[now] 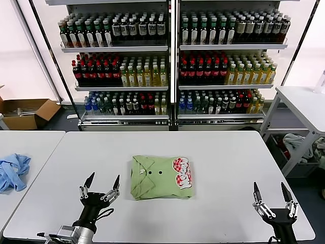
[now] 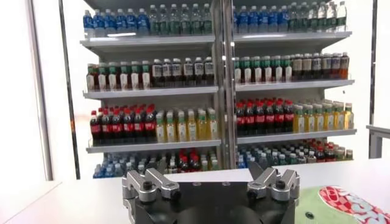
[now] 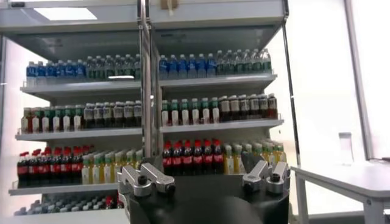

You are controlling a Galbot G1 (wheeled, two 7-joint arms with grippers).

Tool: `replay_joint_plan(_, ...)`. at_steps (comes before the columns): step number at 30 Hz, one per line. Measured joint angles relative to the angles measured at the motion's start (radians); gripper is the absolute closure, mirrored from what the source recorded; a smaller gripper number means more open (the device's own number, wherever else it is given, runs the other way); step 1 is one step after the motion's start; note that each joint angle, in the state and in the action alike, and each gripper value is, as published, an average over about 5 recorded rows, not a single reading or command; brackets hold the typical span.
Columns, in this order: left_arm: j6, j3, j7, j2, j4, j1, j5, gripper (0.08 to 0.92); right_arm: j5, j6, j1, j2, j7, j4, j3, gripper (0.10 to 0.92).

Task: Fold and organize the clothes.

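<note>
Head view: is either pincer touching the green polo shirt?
No. The green polo shirt lies folded, with the left pincer and right pincer both apart.

Bystanders around the white table (image 1: 213,213)

Behind the table stands a drinks shelving unit (image 1: 172,66), its tiers packed with bottles: dark and green-capped above, red and yellow in the middle, blue and mixed below. Left of it a cardboard box (image 1: 25,113) sits on the floor; a crumpled light blue garment (image 1: 12,172) lies on the neighbouring table.
</note>
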State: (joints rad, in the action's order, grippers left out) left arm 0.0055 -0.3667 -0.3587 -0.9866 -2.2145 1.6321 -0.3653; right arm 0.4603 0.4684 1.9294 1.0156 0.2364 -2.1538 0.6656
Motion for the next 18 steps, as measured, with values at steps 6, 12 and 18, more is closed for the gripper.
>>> replay_joint_plan(6, -0.003, -0.005, -0.01, 0.001, -0.011, 0.018, -0.002, 0.177, -0.024, 0.026, 0.017, 0.01, 0.004, 0.002, -0.001, 0.203)
replay_joint_plan(12, -0.007, -0.013, -0.02, 0.003, -0.018, 0.038, -0.004, 0.177, -0.039, 0.034, 0.035, 0.013, 0.013, 0.01, -0.011, 0.203)
replay_joint_plan(18, -0.008, -0.014, -0.022, 0.006, -0.021, 0.051, -0.011, 0.177, -0.054, 0.042, 0.051, 0.017, 0.022, 0.019, -0.024, 0.203)
